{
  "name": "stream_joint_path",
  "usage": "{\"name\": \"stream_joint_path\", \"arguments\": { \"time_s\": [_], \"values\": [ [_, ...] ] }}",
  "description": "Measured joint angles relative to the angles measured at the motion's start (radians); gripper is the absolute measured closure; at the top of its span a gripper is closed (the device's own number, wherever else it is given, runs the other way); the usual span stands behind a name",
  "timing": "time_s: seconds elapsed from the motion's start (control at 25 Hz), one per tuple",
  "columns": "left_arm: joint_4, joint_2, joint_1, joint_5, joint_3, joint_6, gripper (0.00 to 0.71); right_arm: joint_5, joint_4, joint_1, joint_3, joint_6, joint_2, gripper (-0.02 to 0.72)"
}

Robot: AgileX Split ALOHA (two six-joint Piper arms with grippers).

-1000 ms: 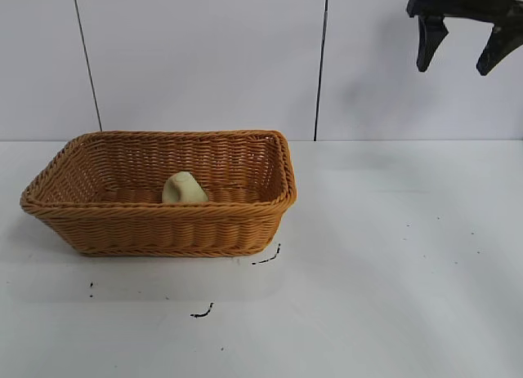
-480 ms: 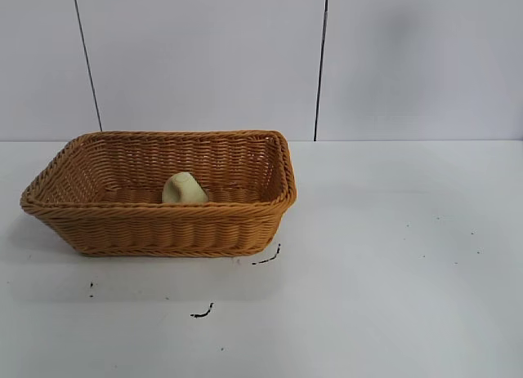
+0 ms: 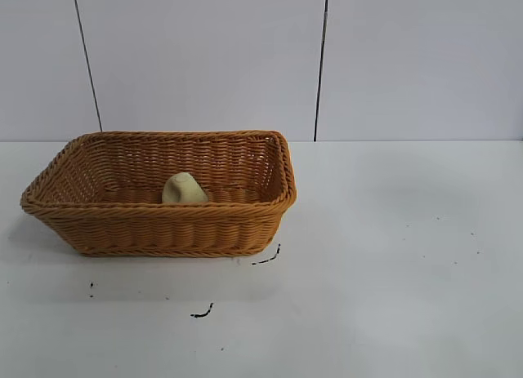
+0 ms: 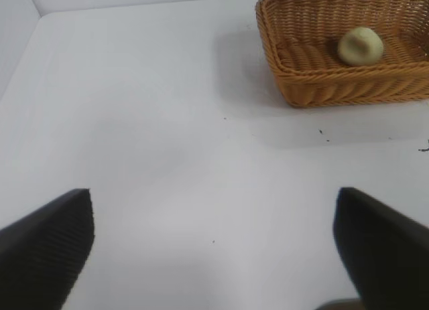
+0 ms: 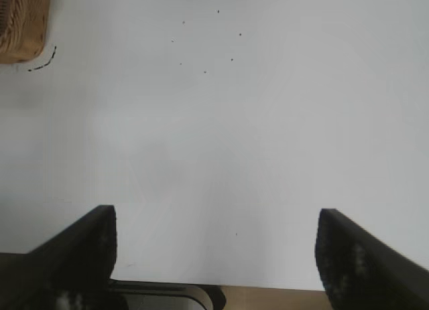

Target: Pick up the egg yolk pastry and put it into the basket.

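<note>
The egg yolk pastry [image 3: 184, 189], a pale cream-yellow dome, lies inside the orange-brown wicker basket [image 3: 163, 231] at the left of the table. Both show in the left wrist view, the pastry [image 4: 360, 45] in the basket [image 4: 335, 82]. My left gripper [image 4: 214, 219] is open and empty, well away from the basket over bare white table. My right gripper [image 5: 216, 240] is open and empty near the table's edge; a corner of the basket [image 5: 20, 29] shows far off. Neither gripper shows in the exterior view.
Small black marks [image 3: 265, 258] lie on the white table in front of the basket. A white panelled wall stands behind. The table's edge [image 5: 268, 293] shows just under my right gripper.
My right gripper was at the exterior view's top right one second ago and has left that view. The pastry and basket have not moved.
</note>
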Motion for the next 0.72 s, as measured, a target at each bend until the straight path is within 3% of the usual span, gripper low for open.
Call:
{"name": "stream_joint_path", "arguments": {
  "time_s": [0.16, 0.72],
  "values": [
    [0.0, 0.0, 0.0, 0.0, 0.0, 0.0, 0.014, -0.014, 0.0, 0.0, 0.107, -0.005, -0.159, 0.121],
    [0.0, 0.0, 0.0, 0.0, 0.0, 0.0, 0.014, -0.021, 0.0, 0.0, 0.117, 0.0, -0.363, 0.121]
  ]
}}
